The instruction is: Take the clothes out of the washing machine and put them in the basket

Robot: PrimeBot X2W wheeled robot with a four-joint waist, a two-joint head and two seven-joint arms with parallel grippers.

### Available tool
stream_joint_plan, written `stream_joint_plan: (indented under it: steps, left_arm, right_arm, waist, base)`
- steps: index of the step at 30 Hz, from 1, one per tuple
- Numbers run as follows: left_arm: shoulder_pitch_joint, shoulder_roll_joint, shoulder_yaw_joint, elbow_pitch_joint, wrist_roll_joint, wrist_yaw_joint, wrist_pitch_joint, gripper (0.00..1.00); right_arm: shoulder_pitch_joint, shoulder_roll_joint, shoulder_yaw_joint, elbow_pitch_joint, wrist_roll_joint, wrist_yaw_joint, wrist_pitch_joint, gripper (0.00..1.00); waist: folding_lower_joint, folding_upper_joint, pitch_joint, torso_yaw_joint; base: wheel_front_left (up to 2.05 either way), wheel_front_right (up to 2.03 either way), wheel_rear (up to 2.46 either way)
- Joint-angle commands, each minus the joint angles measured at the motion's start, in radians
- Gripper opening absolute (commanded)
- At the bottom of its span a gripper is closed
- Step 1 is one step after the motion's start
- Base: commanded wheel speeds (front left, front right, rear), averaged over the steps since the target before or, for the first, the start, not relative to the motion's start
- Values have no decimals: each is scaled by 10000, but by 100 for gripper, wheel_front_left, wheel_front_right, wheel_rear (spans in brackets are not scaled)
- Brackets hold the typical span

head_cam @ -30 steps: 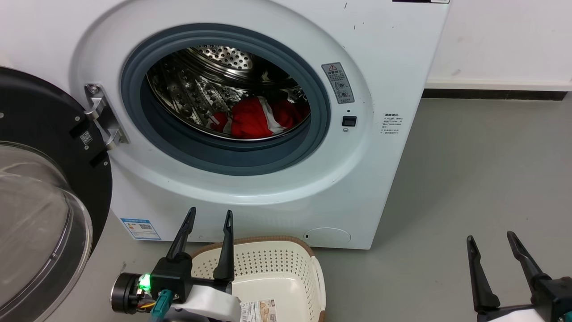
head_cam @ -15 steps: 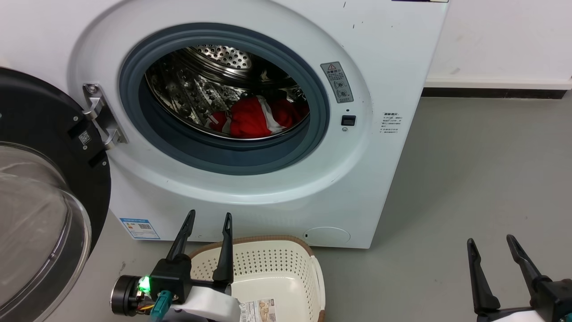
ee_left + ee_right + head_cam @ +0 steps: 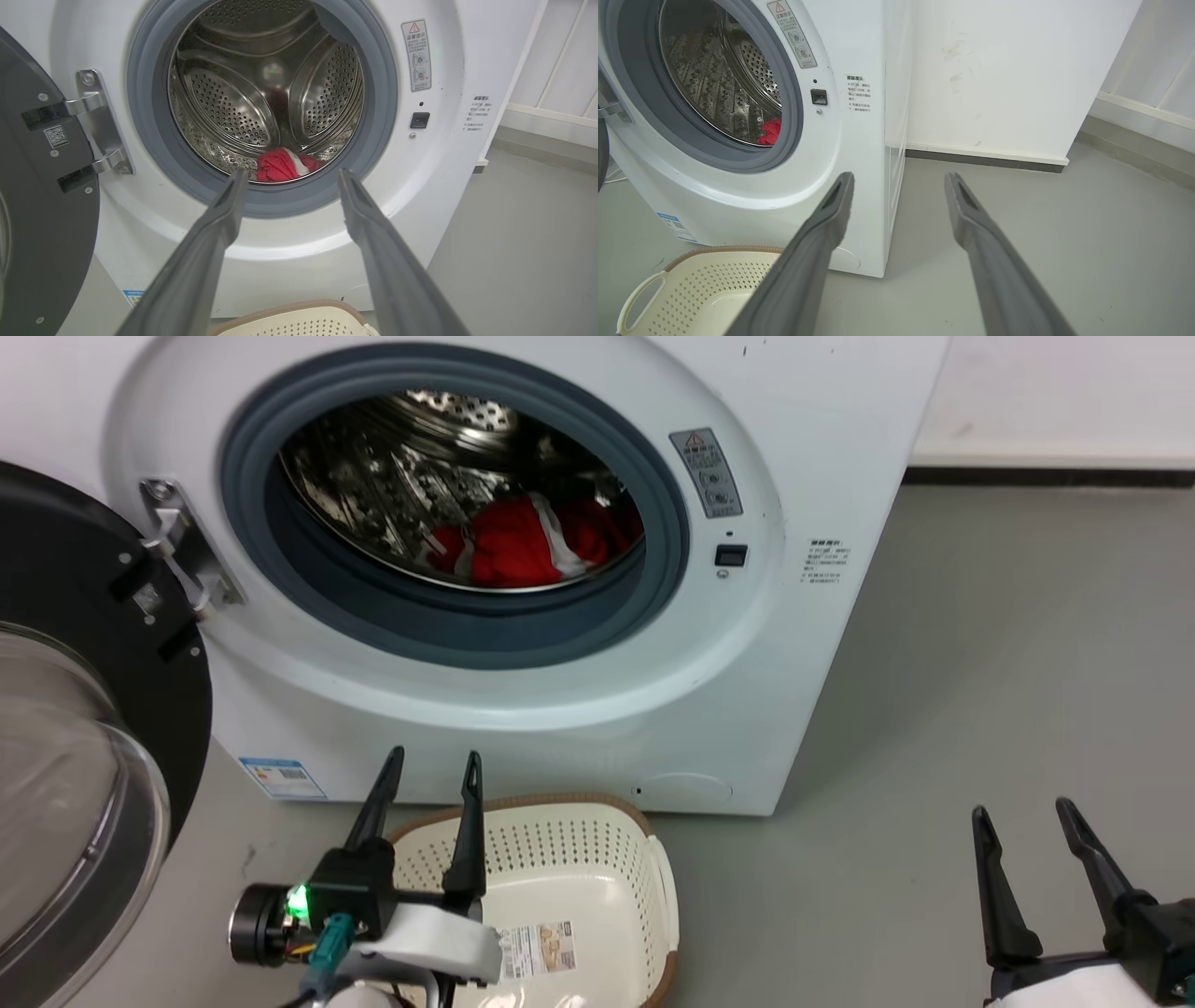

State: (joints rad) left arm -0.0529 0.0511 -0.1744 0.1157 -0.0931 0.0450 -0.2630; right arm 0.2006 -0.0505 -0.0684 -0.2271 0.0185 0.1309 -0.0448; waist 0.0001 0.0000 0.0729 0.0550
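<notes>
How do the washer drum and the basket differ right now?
The drum is shiny steel; the basket is cream plastic with a brown rim. The drum holds the red clothes; the basket shows none, just a label on its bottom. Both are perforated.

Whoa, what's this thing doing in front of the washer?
A two-armed robot is about to unload laundry. The door of the washing machine stands open, and the red clothes lie in the drum, untouched. The basket sits on the floor before it, no clothes showing inside. The left tool, above the basket, and the right tool, off to the side, are both open and hold nothing.
</notes>
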Motion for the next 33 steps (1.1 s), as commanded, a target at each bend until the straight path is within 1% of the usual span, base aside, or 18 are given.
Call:
stream_joint_plan:
  steps: [1,5,8,17,23,27,33]
  left_arm:
    - [-289,-10,54,25,-72,62,-28,100]
    - [-858,-10,214,174,-153,74,-28,100]
    - [-1407,-7,419,363,-143,-2,-28,100]
    - [-3394,471,1154,1381,-109,-312,-28,100]
    - [-4717,805,1474,2303,-101,-523,-28,100]
    - [-5644,1101,1587,3157,-62,-707,-28,100]
    - [-7082,1622,1545,4921,-11,-976,22,100]
  right_arm:
    - [-216,6,45,-66,19,-3,-43,100]
    - [-524,6,184,-163,-9,-3,-85,100]
    - [-815,7,306,-187,38,-3,-153,100]
    - [-1625,9,598,100,208,-3,-533,100]
    - [-2039,9,629,318,397,-3,-782,100]
    - [-2145,9,780,529,554,-3,-943,100]
    - [-2269,8,1020,814,815,-3,-1175,100]
  waist:
    - [-1,0,419,-84]
    - [-1,0,1186,-248]
    - [-1,0,1791,-418]
    - [-1,0,3381,-1100]
    - [-1,0,4060,-1497]
    - [-1,0,4342,-1700]
    - [-1,0,4645,-2008]
  base:
    - [0,0,0]
    - [0,0,0]
    - [0,0,0]
    - [0,0,0]
    - [0,0,0]
    - [0,0,0]
    - [0,0,0]
